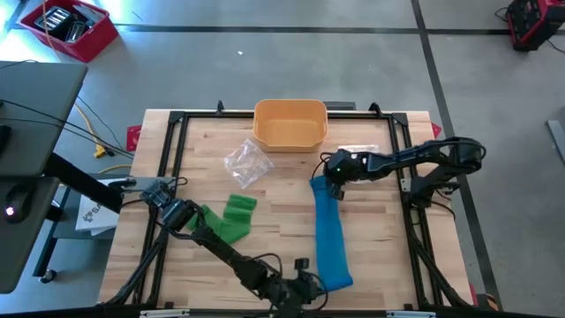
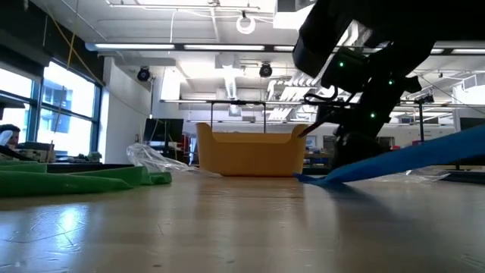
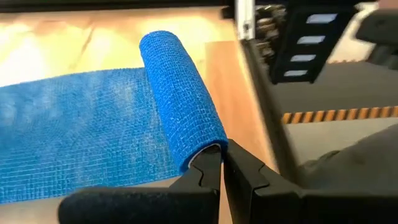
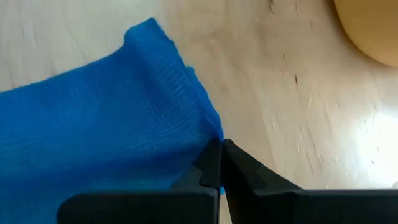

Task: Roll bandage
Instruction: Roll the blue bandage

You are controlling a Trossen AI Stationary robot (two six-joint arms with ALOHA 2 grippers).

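While the left gripper (image 3: pixel 221 163) pinches the blue woven bandage's (image 1: pixel 330 231) rolled end, the right gripper (image 4: pixel 221 155) — fingers closed — clamps its far flat end.

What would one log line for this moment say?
task: roll bandage | left tool: shut on rolled end of blue bandage | right tool: shut on its flat far end | roll started | green bandage: untouched

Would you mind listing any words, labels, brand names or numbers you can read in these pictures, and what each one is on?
None can be read.
White sheet left of the table: dark marks, too small to read.
White label by the tan bin: too small to read.
Blue bandage, green bandage, clear wrapper: no print visible.
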